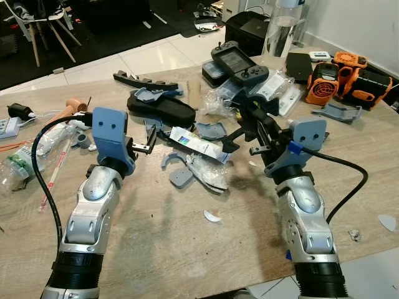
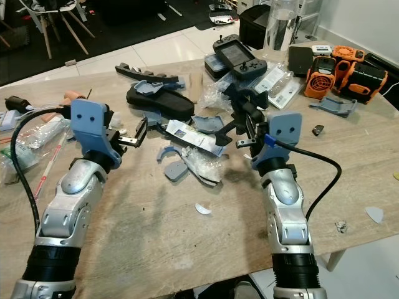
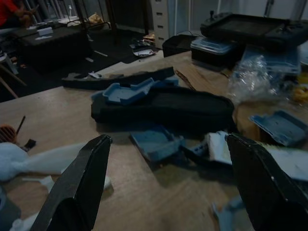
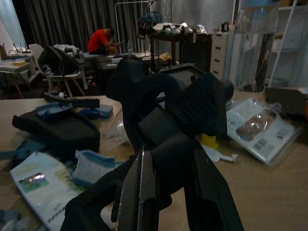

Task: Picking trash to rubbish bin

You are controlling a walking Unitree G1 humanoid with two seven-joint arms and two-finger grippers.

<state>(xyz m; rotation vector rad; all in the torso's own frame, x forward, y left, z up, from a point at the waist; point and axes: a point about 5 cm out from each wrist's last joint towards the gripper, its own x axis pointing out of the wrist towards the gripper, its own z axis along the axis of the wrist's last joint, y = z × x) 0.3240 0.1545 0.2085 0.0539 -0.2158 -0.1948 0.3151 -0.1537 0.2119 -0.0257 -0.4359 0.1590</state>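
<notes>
My right gripper (image 1: 250, 129) is lifted above the table's middle, shut on a black foam-like scrap (image 4: 168, 106) that sticks up between its fingers (image 4: 144, 192). To its left lies the trash heap: a white printed wrapper (image 1: 198, 144), crumpled clear plastic (image 1: 209, 173) and several blue-grey plastic shards (image 1: 179, 178). My left gripper (image 1: 147, 147) hovers low at the heap's left edge, open, with nothing between its fingers (image 3: 86, 168). Straight ahead of it sits a long black case (image 3: 163, 108) with a blue-grey piece on top.
A handheld game console (image 1: 240, 65), packaged items and orange devices (image 1: 340, 78) crowd the table's far right. A crushed plastic bottle (image 1: 19, 159) and cables lie at the left. A small white scrap (image 1: 212, 216) lies on the near tabletop. A person in red (image 4: 101, 41) sits far behind.
</notes>
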